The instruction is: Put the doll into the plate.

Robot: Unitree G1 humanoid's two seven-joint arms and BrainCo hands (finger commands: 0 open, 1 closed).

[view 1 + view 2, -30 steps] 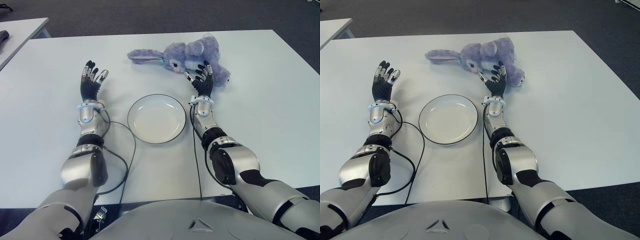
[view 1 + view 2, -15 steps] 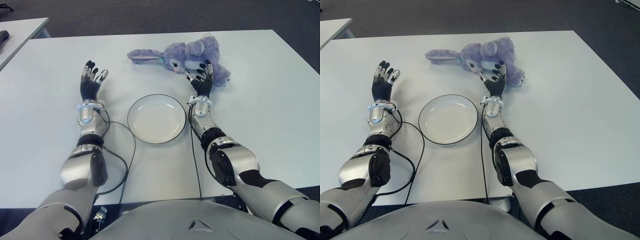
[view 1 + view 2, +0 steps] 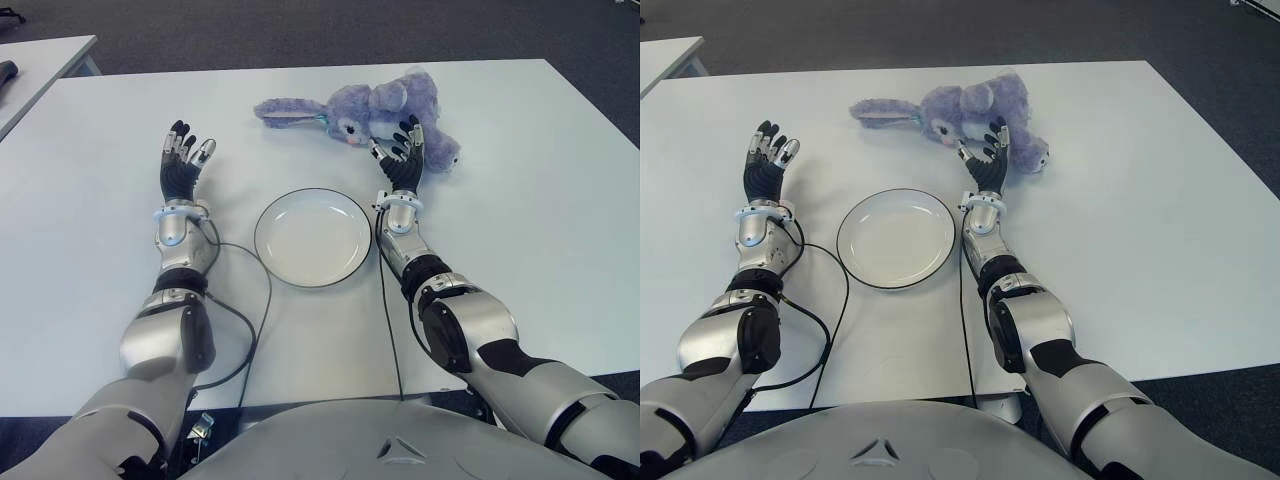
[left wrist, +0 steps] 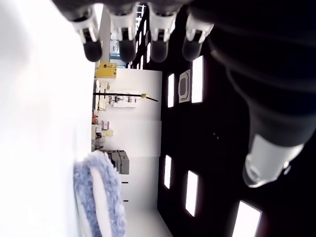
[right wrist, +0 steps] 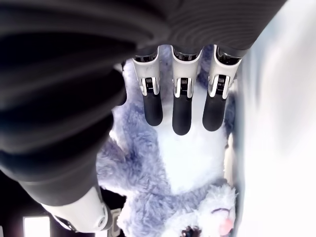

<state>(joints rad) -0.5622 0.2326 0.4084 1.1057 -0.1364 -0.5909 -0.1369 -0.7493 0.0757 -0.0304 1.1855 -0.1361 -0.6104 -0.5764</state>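
Note:
A purple plush rabbit doll lies on its side at the far middle of the white table, long ears stretched to the left. The white plate with a dark rim sits nearer, between my two arms. My right hand is just in front of the doll's body, fingers spread open and holding nothing; in the right wrist view the fingers point at the doll's white belly. My left hand shows open to the left of the plate.
A black cable curves over the table beside the plate's left rim. Another white table's corner shows at the far left. Dark carpet lies beyond the table.
My right hand has crept slightly forward and left toward the doll. The doll, plate and left hand have not moved.

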